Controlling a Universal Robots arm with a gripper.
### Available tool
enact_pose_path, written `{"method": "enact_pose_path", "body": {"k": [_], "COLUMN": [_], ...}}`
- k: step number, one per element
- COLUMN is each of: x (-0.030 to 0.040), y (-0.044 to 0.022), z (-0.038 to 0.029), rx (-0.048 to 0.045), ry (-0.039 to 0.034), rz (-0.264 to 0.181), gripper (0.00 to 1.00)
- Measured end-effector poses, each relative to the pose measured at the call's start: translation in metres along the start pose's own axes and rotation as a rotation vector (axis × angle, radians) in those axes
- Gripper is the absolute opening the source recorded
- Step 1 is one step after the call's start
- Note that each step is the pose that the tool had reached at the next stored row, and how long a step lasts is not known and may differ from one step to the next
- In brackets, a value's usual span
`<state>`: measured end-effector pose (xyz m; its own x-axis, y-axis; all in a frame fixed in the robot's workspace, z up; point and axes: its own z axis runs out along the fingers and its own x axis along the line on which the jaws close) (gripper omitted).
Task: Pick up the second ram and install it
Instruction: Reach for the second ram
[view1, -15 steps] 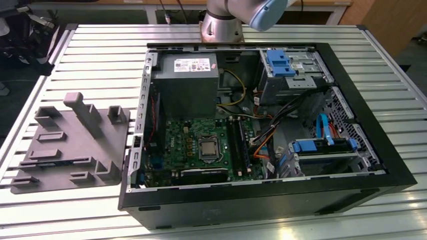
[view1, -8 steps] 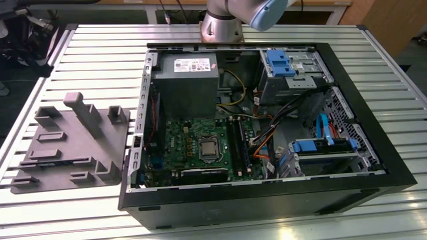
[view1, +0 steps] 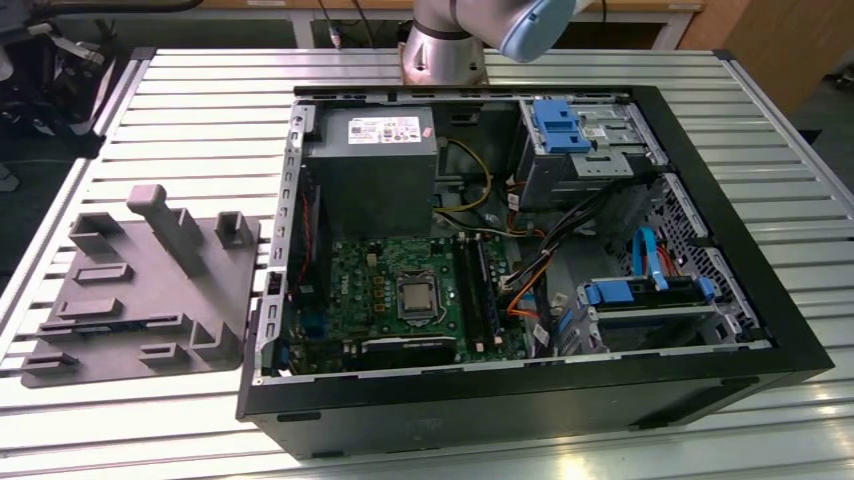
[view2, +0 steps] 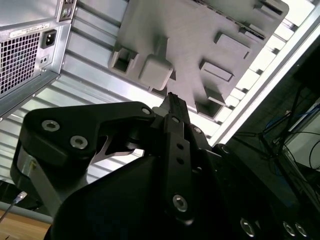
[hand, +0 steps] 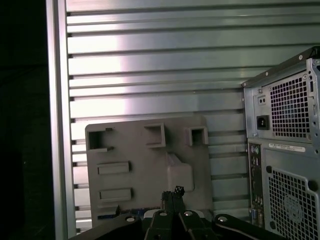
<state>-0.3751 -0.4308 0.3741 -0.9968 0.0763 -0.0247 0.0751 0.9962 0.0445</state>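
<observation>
Over grey tray on slatted counter, beside open computer case: hand pinched fully closed, gripping nothing that shows.

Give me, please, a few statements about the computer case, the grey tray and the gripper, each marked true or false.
1. The computer case lies on its side with its inside open to the exterior view. True.
2. The grey tray sits inside the computer case. False: it lies on the table, at the exterior view's left of the case.
3. In the first wrist view, the gripper points toward the grey tray. True.
4. The gripper's fingers are spread wide apart. False: in both wrist views they are closed together.
</observation>
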Motion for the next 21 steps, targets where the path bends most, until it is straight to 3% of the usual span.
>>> {"method": "enact_pose_path", "body": {"k": [21], "x": [0.0017], "y": [-0.0089], "z": [0.0026], "rx": [0.0], "ry": [0.0], "rz": [0.0], "gripper": [0.11]}}
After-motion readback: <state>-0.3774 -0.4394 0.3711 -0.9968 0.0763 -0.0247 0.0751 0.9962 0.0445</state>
